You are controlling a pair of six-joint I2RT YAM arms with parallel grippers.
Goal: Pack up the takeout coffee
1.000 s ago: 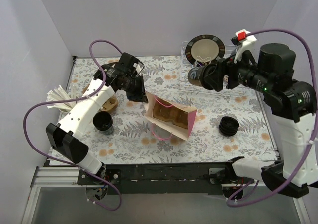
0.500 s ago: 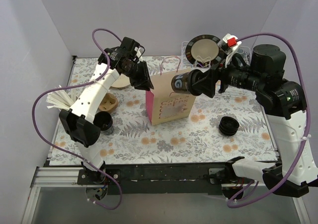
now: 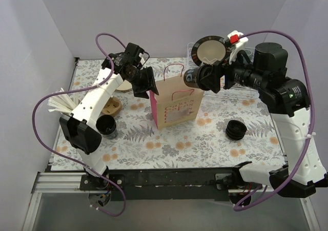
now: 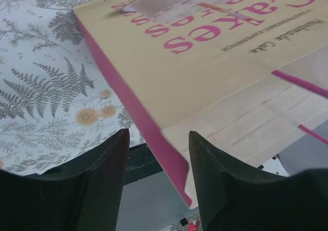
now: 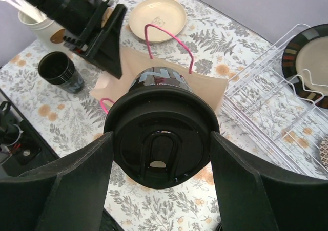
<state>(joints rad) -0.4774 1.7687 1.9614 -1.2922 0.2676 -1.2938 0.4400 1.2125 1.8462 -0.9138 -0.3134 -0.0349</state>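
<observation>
The takeout coffee, a black cup with a round black lid, is held in my right gripper, which is shut on its sides. It hangs tilted just above the open top of the tan paper bag. The bag stands upright mid-table with its pink handles up. In the right wrist view the bag lies right behind the cup. My left gripper is at the bag's upper left corner. Its fingers are apart, with the bag's pink edge between them.
A lidless black cup stands left of the bag, by the left arm. A low stack of black lids sits at the right. A wire rack with a plate is at the back right. A beige saucer lies behind the bag.
The bag lay on its side a second ago and now stands upright, with my left gripper opened at its top edge. My right gripper carried the coffee left to above the bag's mouth.
</observation>
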